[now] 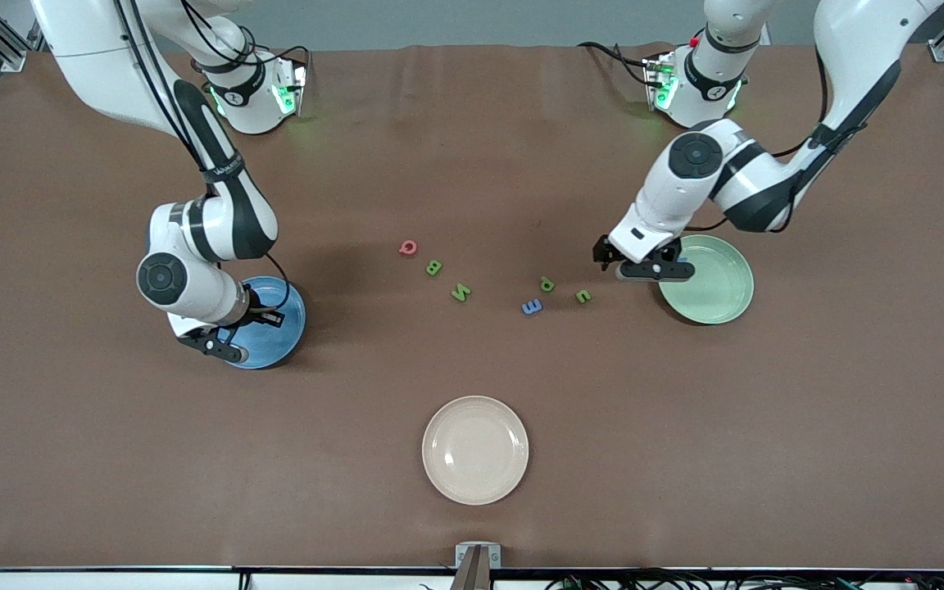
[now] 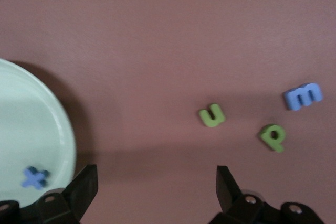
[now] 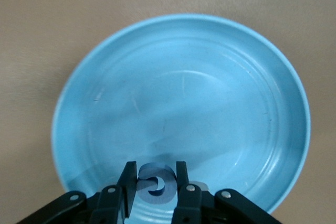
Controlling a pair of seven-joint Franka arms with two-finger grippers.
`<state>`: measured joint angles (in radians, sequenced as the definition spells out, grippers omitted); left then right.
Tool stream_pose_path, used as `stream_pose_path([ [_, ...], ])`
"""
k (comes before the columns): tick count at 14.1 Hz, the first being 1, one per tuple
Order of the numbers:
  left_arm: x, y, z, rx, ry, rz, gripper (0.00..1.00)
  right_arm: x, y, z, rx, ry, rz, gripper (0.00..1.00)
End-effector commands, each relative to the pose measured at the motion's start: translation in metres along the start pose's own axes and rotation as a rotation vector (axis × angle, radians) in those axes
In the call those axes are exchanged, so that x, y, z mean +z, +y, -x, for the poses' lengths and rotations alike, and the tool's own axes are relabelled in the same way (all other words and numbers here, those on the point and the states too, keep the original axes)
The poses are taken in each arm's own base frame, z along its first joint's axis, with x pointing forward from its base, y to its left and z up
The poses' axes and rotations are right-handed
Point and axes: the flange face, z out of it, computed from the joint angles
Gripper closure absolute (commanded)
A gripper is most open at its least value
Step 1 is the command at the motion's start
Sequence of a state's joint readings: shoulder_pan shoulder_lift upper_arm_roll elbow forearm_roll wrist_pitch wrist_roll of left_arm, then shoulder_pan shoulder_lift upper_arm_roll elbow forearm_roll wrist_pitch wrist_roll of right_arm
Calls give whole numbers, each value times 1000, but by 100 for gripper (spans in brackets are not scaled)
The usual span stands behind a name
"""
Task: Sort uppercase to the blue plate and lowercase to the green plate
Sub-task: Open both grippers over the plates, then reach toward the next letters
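Right gripper (image 3: 155,184) pinches flat blue G (image 3: 156,182) over glossy round blue plate (image 3: 210,93).

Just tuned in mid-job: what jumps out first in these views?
The right gripper hangs over the blue plate, pinching a blue G. The left gripper is open at the green plate's rim, a blue x lying inside. Six letters still curve across mid-table, from the red Q to a green u.

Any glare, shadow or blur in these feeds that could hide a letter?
Front view: evenly lit, green status-light glow near the bases, soft arm shadows, the Q and B readable. Left wrist view: a broad shadow band crosses the table, yet u, p and m stay clear. Right wrist view: the blue plate shows mild sheen; the held G sits shaded and soft.
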<state>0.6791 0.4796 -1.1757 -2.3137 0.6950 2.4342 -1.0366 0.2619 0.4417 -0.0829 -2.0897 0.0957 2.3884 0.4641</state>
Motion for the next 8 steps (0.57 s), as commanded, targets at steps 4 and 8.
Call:
stream_pose_path([
  [4,38,42,-11,-296,-39,-29,1,-21,3,2,19,-26,-6,0],
  [8,60,56,-31,-373,-59,-9,1,-75,-28,12,102,-80,6,0],
])
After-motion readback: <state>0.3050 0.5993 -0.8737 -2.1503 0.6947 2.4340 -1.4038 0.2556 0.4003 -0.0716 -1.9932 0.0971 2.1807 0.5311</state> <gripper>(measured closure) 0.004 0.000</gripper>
